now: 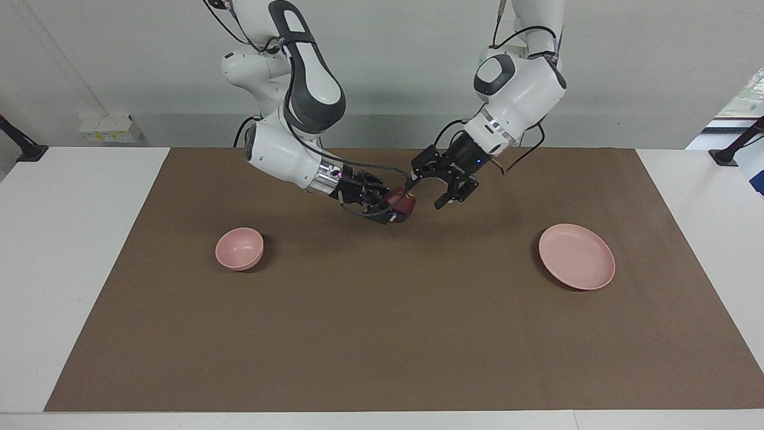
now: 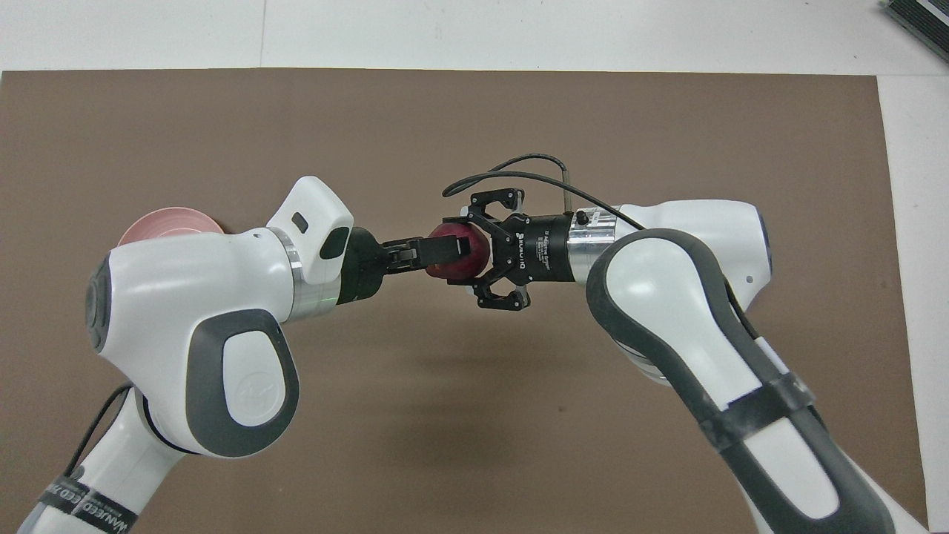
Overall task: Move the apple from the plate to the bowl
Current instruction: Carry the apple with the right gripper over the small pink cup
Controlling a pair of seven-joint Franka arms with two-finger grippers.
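The dark red apple (image 1: 402,203) is in the air, gripped by my right gripper (image 1: 399,206), which is shut on it over the mat's middle, between the bowl and the plate. In the overhead view the apple (image 2: 465,264) sits between the right gripper's (image 2: 463,254) fingers. My left gripper (image 1: 425,194) is open right beside the apple, its fingers apart from it; from above its upper finger (image 2: 439,251) overlaps the apple. The small deep pink bowl (image 1: 239,248) stands empty toward the right arm's end. The flat pink plate (image 1: 576,256) lies empty toward the left arm's end.
A brown mat (image 1: 382,334) covers most of the white table (image 1: 71,269). In the overhead view the left arm hides most of the plate (image 2: 167,220), and the right arm hides the bowl.
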